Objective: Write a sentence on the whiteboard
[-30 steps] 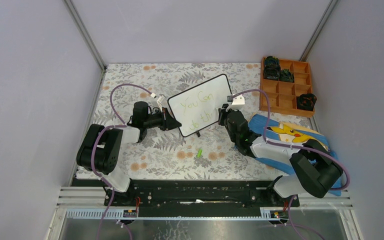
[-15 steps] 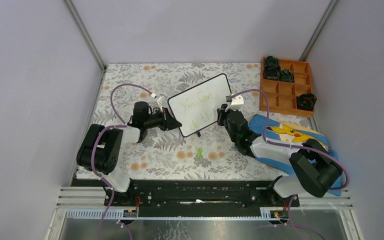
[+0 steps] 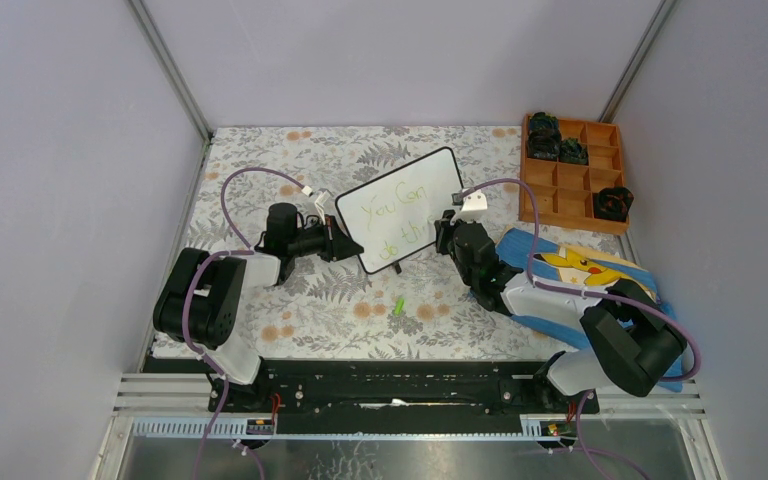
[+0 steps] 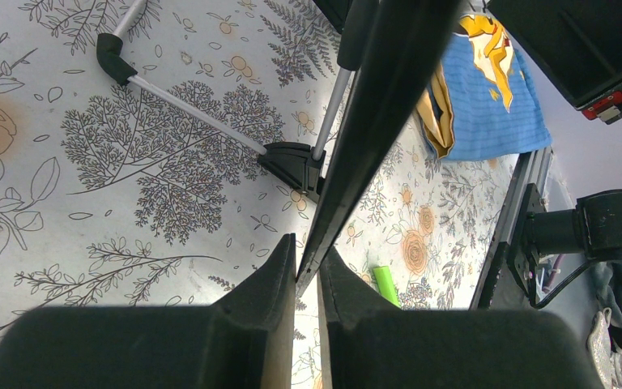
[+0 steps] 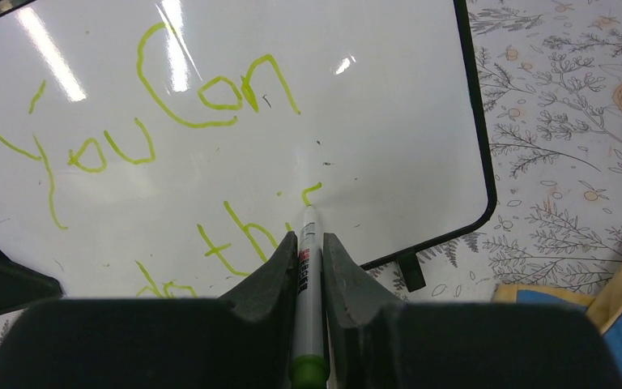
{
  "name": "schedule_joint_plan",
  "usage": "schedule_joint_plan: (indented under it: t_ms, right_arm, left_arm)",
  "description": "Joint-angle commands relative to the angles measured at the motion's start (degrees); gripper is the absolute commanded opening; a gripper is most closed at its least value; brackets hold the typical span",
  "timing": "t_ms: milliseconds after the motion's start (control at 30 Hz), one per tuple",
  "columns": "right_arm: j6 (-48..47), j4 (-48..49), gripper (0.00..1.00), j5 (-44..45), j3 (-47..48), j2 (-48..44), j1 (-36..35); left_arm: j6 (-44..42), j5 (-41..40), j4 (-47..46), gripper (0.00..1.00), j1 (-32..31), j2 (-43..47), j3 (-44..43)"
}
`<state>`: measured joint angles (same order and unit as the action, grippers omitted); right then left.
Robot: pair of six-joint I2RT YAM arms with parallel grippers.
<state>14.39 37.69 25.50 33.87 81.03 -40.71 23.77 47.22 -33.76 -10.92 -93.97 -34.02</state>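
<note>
The whiteboard (image 3: 400, 205) stands tilted mid-table, and my left gripper (image 3: 345, 245) is shut on its left edge. In the left wrist view the board's black frame (image 4: 372, 121) runs edge-on between the closed fingers (image 4: 275, 275). My right gripper (image 5: 309, 251) is shut on a grey marker (image 5: 308, 267) with a green end. The marker's tip touches the whiteboard (image 5: 389, 105) just under a small fresh stroke. The sentence (image 5: 170, 105), in light green, reads "You Can" above and "do th" below, partly hidden by the fingers. A green cap (image 3: 397, 306) lies on the cloth in front.
A wooden compartment tray (image 3: 572, 190) holding black items stands at the back right. A blue Pikachu cloth (image 3: 570, 270) lies under the right arm. The board's thin stand legs (image 4: 202, 117) reach out behind it. Grey walls close both sides.
The right gripper with the marker has barely moved. The left arm and the board have stayed still.
</note>
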Motion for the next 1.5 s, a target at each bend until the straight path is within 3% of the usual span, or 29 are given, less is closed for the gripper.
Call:
schedule_joint_plan:
  t_ms: [0, 567, 1467]
  right_arm:
    - [0.38, -1.90, 0.00, 1.27, 0.09, -1.08, 0.37]
    - [0.90, -5.26, 0.00, 4.39, 0.94, 0.00, 0.72]
    - [2.76, -3.92, 0.00, -5.64, 0.06, -2.06, 0.62]
  left_arm:
    - [-2.02, -5.44, 5.46, 0.00, -0.34, -1.48, 0.14]
    - [-2.06, -5.47, 5.52, 0.00, -0.40, -1.48, 0.18]
    - [-2.10, -5.56, 5.55, 0.00, -0.51, -1.48, 0.15]
